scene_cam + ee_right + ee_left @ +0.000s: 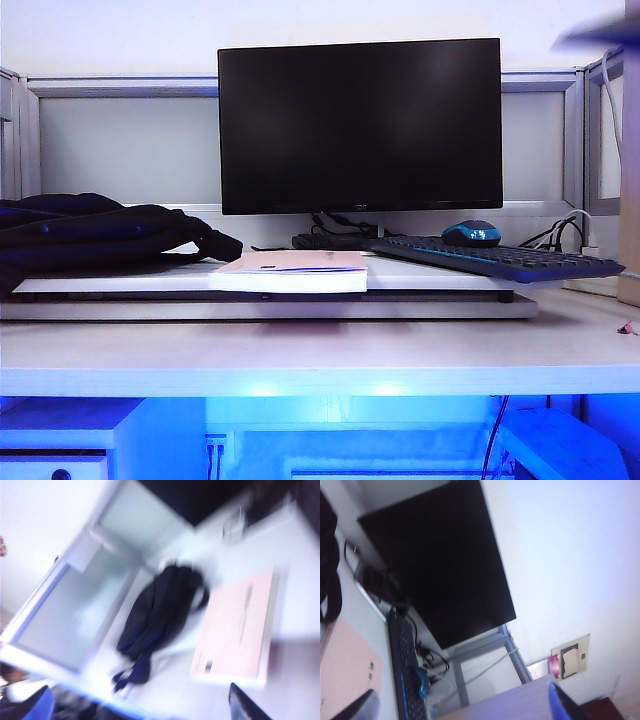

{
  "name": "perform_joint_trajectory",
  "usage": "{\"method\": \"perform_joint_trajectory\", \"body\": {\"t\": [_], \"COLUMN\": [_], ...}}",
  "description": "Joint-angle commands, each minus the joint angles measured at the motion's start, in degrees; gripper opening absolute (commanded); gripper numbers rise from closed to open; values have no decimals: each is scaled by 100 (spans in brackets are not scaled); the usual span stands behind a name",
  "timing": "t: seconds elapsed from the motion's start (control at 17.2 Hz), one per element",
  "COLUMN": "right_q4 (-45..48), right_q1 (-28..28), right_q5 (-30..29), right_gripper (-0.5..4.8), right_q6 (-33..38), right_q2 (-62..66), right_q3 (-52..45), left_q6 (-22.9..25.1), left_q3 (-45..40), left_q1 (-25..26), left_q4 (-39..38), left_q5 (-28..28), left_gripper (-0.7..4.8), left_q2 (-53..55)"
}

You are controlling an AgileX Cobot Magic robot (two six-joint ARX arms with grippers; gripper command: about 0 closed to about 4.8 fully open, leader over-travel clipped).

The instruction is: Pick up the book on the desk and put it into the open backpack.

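Approach underway: my left gripper [460, 707] and right gripper [140, 705] both hang spread and empty, high above the book [235, 630]. It lies flat on the raised board [440, 285], beside the backpack [157, 612]. Advice: descend squarely, fingers straddling one free edge.

We see the desk [300, 355] bearing a white raised board [120, 287]; book [290, 270], backpack [90, 235] and keyboard [495, 258] lie on that.

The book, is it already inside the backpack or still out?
Out. The book lies flat and closed on the white raised board, beside the backpack.
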Motion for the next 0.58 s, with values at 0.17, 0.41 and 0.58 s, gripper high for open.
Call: {"method": "perform_joint_trajectory", "body": {"t": [0.17, 0.41, 0.58], "right_q4": [1526, 1871, 2225], "right_q1": [363, 647, 785], "right_q5": [-472, -470, -498], "right_gripper": [479, 479, 479], "right_q6": [1215, 1283, 1469], "right_q2": [1180, 2262, 3071], "right_q3": [28, 28, 28], "left_q6": [-339, -212, 46], "left_q3": [50, 380, 916], "left_q1": [7, 7, 9], "left_q4": [1609, 2129, 2063], "left_q5": [201, 249, 365], "left_gripper": [479, 479, 479], "left_q2": [1690, 2837, 3161]}}
